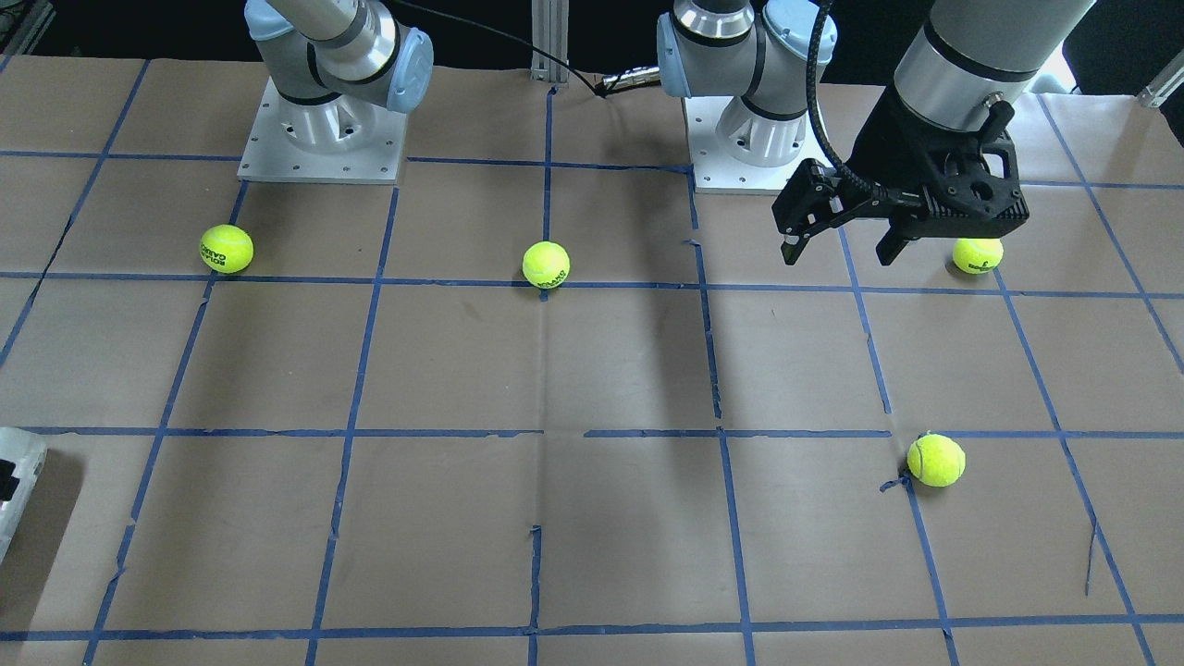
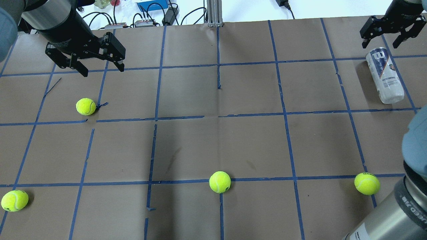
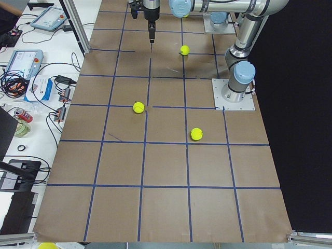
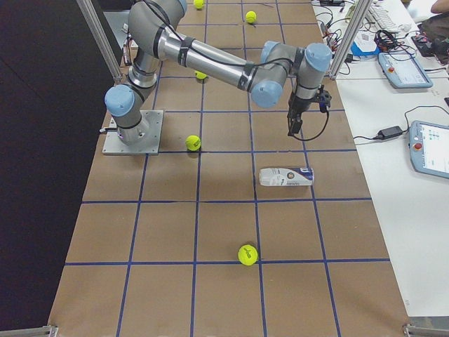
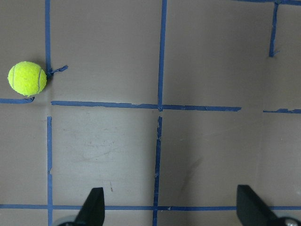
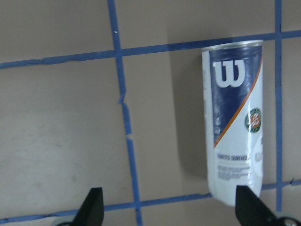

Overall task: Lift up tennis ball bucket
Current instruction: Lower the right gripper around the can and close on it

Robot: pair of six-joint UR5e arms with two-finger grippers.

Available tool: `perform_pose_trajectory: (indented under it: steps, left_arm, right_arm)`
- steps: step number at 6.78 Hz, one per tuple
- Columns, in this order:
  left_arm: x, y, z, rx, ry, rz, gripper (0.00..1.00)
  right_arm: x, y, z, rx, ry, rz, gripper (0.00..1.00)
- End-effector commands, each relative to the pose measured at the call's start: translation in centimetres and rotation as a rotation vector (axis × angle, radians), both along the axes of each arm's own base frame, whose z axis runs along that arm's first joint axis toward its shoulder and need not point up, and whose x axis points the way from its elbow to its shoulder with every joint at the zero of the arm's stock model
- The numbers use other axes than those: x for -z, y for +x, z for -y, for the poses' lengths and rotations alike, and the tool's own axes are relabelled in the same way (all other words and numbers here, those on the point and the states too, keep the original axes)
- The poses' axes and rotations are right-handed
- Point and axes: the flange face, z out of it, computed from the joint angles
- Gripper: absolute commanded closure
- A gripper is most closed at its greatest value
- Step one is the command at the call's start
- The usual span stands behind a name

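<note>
The tennis ball bucket [image 2: 384,75] is a slim clear can with a white and navy label and a W logo. It lies on its side at the far right of the table. It also shows in the exterior right view [image 4: 286,177] and the right wrist view [image 6: 235,122]. My right gripper [image 2: 380,45] is open and empty, hovering just beyond the can's W end. In the right wrist view the can lies right of centre, its near end by the right finger [image 6: 249,209]. My left gripper [image 2: 103,71] is open and empty above the far left of the table.
Several yellow tennis balls lie on the brown paper: one near my left gripper [image 2: 86,106], one at the near left [image 2: 15,200], one near the middle [image 2: 220,182], one at the near right [image 2: 367,183]. Cables and devices [image 2: 150,6] lie beyond the far edge.
</note>
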Motion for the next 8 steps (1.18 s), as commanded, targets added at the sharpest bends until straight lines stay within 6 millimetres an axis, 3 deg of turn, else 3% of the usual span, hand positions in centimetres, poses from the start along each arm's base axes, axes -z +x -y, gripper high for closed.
perform_pose_trajectory:
  steps: [1, 2, 5, 8]
  left_arm:
    - [0.0, 0.0, 0.0, -0.001, 0.0, 0.0, 0.0]
    - [0.0, 0.0, 0.0, 0.0, 0.0, 0.0, 0.0]
    - [0.0, 0.0, 0.0, 0.0, 0.0, 0.0, 0.0]
    - [0.0, 0.0, 0.0, -0.001, 0.002, 0.0, 0.0]
  right_arm:
    - [3.6, -6.1, 1.1, -0.08, 0.009, -0.045, 0.0]
    - [6.2, -7.1, 1.8, -0.073, 0.002, -0.047, 0.0]
    - [10.1, -8.7, 1.1, -0.052, 0.051, -0.021, 0.0]
    - [13.9, -9.0, -1.2, -0.051, 0.112, 0.022, 0.0]
